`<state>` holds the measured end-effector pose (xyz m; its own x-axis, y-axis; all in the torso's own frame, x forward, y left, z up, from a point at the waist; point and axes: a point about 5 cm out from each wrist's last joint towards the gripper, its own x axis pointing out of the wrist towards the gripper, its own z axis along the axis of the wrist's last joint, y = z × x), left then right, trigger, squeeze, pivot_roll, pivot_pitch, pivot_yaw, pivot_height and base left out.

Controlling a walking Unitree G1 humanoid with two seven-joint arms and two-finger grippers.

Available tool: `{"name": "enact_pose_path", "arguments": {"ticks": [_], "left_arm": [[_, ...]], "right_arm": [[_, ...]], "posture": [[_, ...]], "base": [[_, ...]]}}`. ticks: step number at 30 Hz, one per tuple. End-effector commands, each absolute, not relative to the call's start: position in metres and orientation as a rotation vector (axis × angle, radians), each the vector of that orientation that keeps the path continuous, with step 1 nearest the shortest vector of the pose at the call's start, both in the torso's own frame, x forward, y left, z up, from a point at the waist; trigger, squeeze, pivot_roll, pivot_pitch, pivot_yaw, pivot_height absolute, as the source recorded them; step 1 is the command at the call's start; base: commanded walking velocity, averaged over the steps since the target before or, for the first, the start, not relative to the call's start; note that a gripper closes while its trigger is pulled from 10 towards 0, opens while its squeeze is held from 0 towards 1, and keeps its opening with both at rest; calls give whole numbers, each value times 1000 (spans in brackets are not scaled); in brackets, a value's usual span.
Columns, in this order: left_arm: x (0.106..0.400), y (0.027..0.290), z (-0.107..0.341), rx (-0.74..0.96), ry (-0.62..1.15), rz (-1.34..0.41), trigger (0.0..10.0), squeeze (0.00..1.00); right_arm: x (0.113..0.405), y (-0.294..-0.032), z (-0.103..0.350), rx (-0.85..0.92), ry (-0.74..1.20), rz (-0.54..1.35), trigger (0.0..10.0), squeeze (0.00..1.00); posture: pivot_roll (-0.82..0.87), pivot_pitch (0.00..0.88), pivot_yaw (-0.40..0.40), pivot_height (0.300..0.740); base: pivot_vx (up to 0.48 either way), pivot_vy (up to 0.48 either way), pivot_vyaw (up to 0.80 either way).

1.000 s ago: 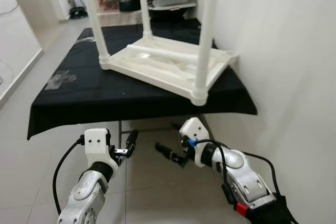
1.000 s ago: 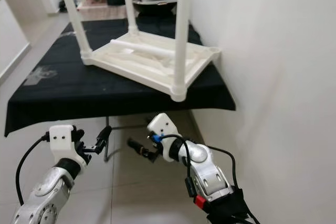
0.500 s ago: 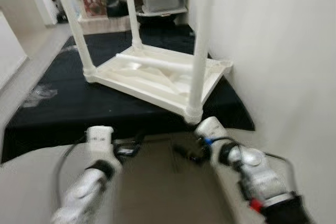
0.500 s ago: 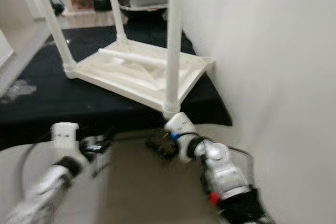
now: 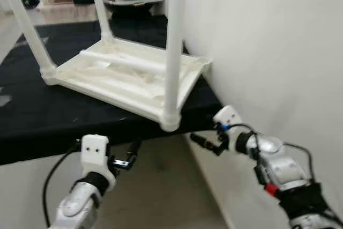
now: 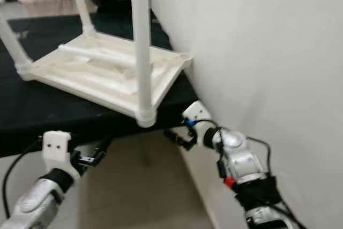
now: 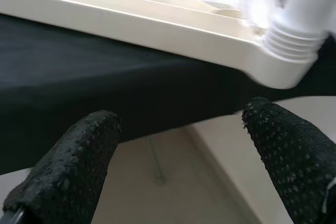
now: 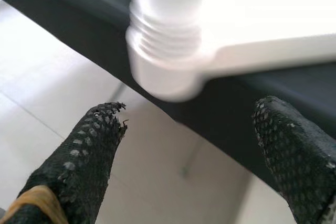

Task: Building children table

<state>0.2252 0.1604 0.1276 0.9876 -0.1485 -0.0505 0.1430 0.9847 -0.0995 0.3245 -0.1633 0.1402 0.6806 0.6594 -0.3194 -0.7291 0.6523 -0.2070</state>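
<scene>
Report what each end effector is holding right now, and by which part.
Nothing is held. The left end effector and right end effector are both open, in front of the black tabletop's edge, near the white children's table.

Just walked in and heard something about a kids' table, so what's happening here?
The white children's table lies upside down on a black-covered table, with three legs screwed in and standing up. A loose leg lies across its underside. The left gripper and right gripper are both open and empty, held in front of the front edge near the nearest corner leg. Neither touches anything.
</scene>
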Motion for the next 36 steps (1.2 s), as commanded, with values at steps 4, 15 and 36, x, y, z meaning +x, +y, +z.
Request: {"name": "enact_pose_path", "arguments": {"ticks": [4, 15, 36], "left_arm": [[218, 162, 131, -30, 64, -105, 10000, 0], [200, 158, 129, 10, 97, -91, 10000, 0], [201, 157, 130, 32, 102, -102, 10000, 0]], "right_arm": [[339, -133, 148, -345, 164, 804, 10000, 0], [358, -89, 165, -360, 120, 835, 10000, 0], [294, 15, 180, -219, 39, 1329, 10000, 0]], "posture": [[18, 167, -17, 740], [47, 209, -40, 740], [56, 193, -43, 740]], "base": [[0, 0, 0], [0, 0, 0], [0, 0, 0]]}}
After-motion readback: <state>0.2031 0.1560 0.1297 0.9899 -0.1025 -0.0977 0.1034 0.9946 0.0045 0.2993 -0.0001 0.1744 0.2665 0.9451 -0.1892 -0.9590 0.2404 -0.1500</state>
